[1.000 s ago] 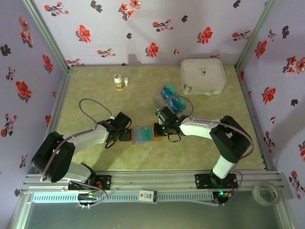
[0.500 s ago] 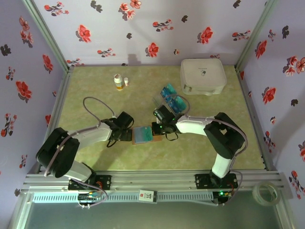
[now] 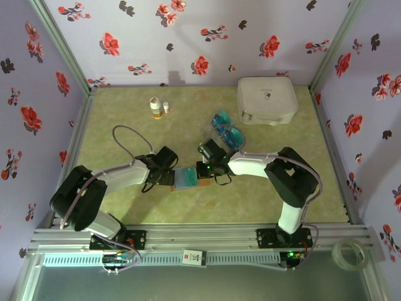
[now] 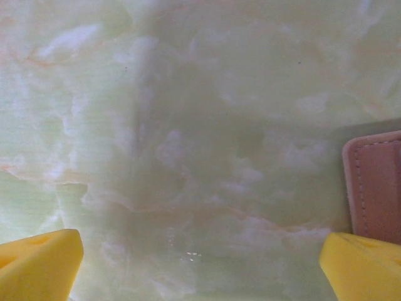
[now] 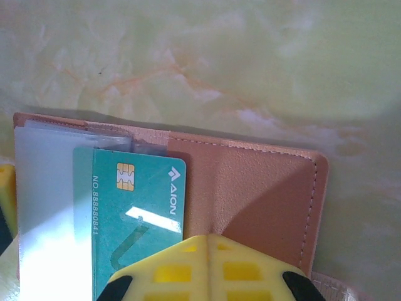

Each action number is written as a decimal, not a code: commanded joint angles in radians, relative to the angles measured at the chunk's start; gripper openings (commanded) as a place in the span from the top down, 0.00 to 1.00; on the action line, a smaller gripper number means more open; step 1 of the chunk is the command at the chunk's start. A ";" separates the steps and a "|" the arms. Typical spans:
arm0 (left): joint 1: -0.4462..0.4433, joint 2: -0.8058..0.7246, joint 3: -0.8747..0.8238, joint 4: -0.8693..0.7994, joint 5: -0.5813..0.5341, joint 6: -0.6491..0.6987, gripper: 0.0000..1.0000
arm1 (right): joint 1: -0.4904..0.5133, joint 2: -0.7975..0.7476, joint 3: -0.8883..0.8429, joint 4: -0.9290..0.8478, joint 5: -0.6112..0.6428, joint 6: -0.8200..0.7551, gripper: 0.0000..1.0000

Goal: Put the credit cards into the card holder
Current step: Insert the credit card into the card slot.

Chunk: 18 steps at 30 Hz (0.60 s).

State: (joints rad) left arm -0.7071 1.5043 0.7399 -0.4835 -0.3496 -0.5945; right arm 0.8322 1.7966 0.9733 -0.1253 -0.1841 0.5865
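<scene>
The right gripper (image 5: 207, 266), fingers together, sits at the lower end of a card (image 5: 135, 200); whether it pinches I cannot tell. The left gripper (image 4: 200, 276), fingers wide apart, sits beside the card holder (image 5: 250, 194), open on the table (image 4: 188, 125). Seemingly soft and light, the holder may slide: pin its edge. The stiff, slick card likely takes a grip at its free end. The right wrist view shows a clear sleeve (image 5: 47, 182); the top view, spare cards (image 3: 224, 127) farther back.

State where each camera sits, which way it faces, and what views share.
Top external: high behind the bases, looking down on the table; left arm, right arm show.
Left wrist: looks down at table; open left fingers, card holder edge.
Right wrist: looks down at open card holder, credit card; shut right fingers.
Shared: the card holder.
</scene>
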 commanded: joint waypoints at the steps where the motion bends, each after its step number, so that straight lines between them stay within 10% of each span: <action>1: -0.010 0.042 0.002 0.028 0.000 0.010 0.00 | 0.026 0.035 0.035 0.012 -0.023 0.019 1.00; 18: -0.016 0.042 -0.004 0.031 0.001 0.006 0.00 | 0.077 0.080 0.098 0.027 -0.038 0.046 1.00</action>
State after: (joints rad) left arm -0.7116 1.5043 0.7399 -0.4835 -0.3565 -0.5945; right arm 0.8917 1.8538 1.0401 -0.1211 -0.1959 0.6125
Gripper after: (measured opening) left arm 0.996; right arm 0.054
